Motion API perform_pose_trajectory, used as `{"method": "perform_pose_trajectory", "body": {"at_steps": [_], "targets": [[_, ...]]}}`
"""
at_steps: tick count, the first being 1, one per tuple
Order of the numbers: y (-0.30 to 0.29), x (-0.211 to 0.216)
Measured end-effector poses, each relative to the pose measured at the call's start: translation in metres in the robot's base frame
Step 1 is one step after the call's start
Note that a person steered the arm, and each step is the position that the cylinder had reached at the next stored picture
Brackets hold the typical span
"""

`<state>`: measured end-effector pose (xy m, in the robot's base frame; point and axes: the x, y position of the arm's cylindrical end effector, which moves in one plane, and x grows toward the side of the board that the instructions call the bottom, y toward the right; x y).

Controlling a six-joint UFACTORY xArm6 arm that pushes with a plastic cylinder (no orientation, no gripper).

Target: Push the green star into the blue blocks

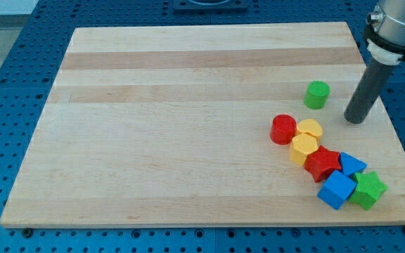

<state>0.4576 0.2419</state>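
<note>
The green star (368,190) lies near the board's bottom right corner. It touches the blue cube (337,190) on its left and the blue triangular block (351,166) just above. My tip (355,120) rests on the board at the right side, well above the star and to the right of the green cylinder (316,95). It touches no block.
A red star (322,164), a yellow hexagon (304,149), a yellow rounded block (310,129) and a red cylinder (283,130) form a chain running up-left from the blue blocks. The wooden board's (188,126) right edge is close to the star.
</note>
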Motion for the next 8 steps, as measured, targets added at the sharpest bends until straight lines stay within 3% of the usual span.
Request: {"method": "perform_pose_trajectory", "body": {"at_steps": [2, 4, 6, 8], "targets": [[0.037, 0.048], [0.068, 0.138], [0.065, 0.160], [0.016, 0.160]]}}
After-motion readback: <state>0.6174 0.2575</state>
